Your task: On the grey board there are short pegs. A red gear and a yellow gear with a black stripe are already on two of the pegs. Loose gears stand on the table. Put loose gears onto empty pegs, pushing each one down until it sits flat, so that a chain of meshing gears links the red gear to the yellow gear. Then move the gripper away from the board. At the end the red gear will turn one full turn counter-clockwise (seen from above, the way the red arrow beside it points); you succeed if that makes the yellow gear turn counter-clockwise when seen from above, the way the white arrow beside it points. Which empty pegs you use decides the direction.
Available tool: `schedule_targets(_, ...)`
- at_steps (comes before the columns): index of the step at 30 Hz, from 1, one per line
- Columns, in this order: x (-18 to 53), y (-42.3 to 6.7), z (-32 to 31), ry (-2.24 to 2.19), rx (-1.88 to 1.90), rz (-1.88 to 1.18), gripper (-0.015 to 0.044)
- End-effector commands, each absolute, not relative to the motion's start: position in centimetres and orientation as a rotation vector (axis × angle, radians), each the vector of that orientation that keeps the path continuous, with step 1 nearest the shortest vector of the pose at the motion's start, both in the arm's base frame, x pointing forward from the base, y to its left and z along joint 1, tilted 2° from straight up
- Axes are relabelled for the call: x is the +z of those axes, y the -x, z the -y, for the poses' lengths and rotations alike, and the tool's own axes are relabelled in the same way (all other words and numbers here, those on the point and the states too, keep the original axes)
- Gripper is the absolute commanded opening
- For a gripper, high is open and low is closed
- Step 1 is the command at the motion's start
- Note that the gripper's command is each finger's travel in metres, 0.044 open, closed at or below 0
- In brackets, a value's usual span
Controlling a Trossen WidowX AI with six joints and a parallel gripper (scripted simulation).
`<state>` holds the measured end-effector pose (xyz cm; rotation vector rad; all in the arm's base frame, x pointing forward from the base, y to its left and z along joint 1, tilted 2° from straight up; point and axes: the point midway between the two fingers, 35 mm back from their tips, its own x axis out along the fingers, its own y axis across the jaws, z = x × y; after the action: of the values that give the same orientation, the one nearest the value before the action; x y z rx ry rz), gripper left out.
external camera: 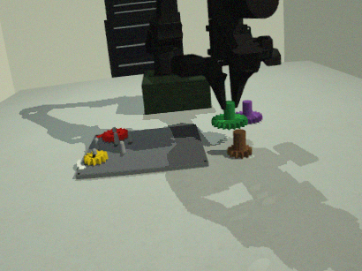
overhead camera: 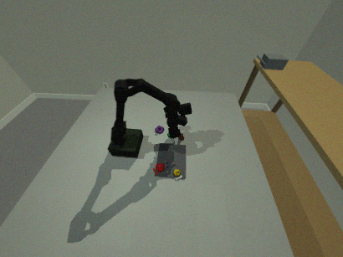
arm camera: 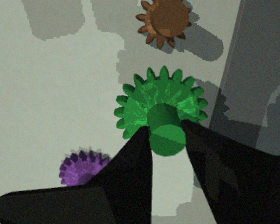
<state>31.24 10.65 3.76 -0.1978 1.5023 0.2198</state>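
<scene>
My gripper (overhead camera: 173,136) (external camera: 230,105) (arm camera: 164,129) is shut on the upright knob of the green gear (external camera: 223,122) (arm camera: 136,107), which hangs a little above the table. The brown gear (overhead camera: 181,137) (external camera: 239,150) (arm camera: 167,17) and the purple gear (overhead camera: 159,130) (external camera: 256,116) (arm camera: 80,170) stand on the table near it. The grey board (overhead camera: 180,153) (external camera: 187,156) (arm camera: 250,65) bears the red gear (overhead camera: 161,167) (external camera: 120,135) and the yellow gear (overhead camera: 175,172) (external camera: 98,158). Several grey pegs, one of them a bare peg (external camera: 123,147), stand near these gears; some overlap in view.
The white arrow (overhead camera: 179,177) (external camera: 79,164) lies beside the yellow gear, and the red arrow (overhead camera: 155,172) beside the red one. The arm's dark green base (overhead camera: 126,143) (external camera: 177,94) stands behind the board in the exterior view. A wooden table (overhead camera: 309,87) is at the right in the top view.
</scene>
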Motion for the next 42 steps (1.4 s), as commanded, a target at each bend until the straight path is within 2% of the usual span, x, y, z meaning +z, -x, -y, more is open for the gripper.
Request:
schedule_targets(1, 4.8, -31.5, -10.7, 0.195, 0.223, -1.495, 0.0)
schedule_targets(42, 14.9, -30.8, -9.9, 0.196, 0.223, -1.495, 0.0)
